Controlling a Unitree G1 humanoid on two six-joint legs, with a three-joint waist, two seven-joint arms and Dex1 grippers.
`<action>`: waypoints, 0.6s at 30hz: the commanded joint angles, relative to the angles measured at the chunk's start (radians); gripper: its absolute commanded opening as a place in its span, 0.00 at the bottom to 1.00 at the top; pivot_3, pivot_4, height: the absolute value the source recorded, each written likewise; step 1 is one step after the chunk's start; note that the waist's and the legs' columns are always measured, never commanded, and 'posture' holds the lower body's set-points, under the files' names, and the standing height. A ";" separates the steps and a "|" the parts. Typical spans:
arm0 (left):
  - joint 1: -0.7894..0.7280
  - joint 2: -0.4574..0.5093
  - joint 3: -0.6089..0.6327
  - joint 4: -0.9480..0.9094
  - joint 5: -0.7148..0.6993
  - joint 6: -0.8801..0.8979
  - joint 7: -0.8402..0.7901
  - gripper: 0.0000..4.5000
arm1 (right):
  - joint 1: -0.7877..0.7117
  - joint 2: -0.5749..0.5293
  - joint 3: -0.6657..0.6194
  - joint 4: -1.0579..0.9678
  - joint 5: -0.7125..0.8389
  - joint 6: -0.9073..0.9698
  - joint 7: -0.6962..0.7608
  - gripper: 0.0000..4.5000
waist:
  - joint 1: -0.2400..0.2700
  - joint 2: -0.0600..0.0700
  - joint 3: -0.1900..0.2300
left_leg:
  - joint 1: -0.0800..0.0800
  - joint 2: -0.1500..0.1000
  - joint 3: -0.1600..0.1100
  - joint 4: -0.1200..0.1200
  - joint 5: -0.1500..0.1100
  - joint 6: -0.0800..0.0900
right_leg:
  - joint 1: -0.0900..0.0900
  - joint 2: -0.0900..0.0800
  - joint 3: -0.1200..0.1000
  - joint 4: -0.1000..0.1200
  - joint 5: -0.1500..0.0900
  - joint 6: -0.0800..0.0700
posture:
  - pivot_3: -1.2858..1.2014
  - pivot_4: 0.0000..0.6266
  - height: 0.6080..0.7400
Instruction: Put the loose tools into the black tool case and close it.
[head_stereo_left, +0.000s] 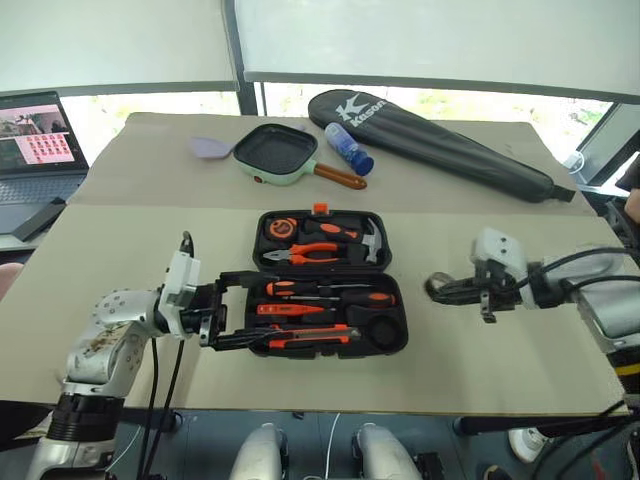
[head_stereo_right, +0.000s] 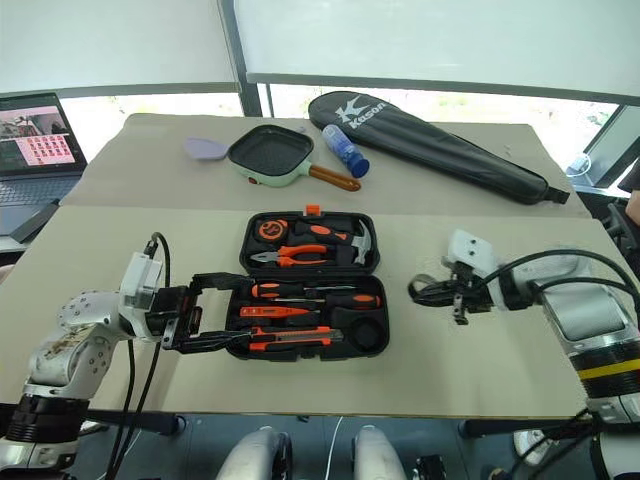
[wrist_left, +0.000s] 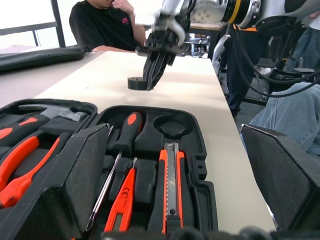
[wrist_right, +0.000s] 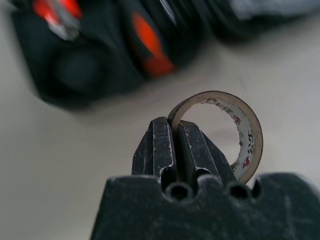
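Note:
The black tool case (head_stereo_left: 398, 330) lies open in the middle of the table. Its near half holds two orange-and-black screwdrivers (head_stereo_left: 335, 288), a small orange tester (head_stereo_left: 290, 310) and the utility knife (head_stereo_left: 310, 340), beside an empty round recess (head_stereo_left: 383, 330). The far half holds pliers and a hammer. My left gripper (head_stereo_left: 228, 312) is open, its fingers straddling the case's near left corner. To the right of the case, my right gripper (head_stereo_left: 447, 290) is shut on the wall of the small black tape roll (wrist_right: 247, 135), which hangs a little above the table.
At the back of the table lie a green square pan (head_stereo_left: 275, 152), a blue bottle (head_stereo_left: 350, 148) and a long black racket bag (head_stereo_left: 440, 140). A laptop (head_stereo_left: 35, 140) stands at the far left. A person (wrist_left: 105, 25) sits beyond the table's right end.

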 joint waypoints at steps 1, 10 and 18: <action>0.021 0.010 0.015 -0.033 -0.004 -0.021 -0.003 1.00 | -0.027 0.067 0.063 -0.189 0.053 0.192 -0.083 0.01 | 0.002 -0.001 0.000 | 0.000 0.000 0.000 0.000 0.000 0.000 | 0.000 0.000 0.000 0.000 0.000 0.000 | 0.52 0.24 1.00; 0.063 0.021 0.014 -0.043 0.020 -0.036 0.022 1.00 | 0.011 0.035 0.215 -0.254 -0.037 0.280 -0.144 0.01 | 0.014 -0.003 0.001 | -0.001 -0.002 0.001 0.003 0.000 0.000 | 0.000 -0.004 -0.001 0.000 0.000 0.001 | 0.52 0.24 1.00; 0.050 0.022 0.020 -0.022 0.030 -0.039 0.020 1.00 | -0.004 0.051 0.251 -0.255 -0.047 0.306 -0.153 0.17 | 0.013 -0.003 0.001 | 0.000 -0.002 0.001 0.003 0.000 0.000 | 0.000 -0.002 -0.001 0.000 0.000 0.000 | 0.52 0.24 1.00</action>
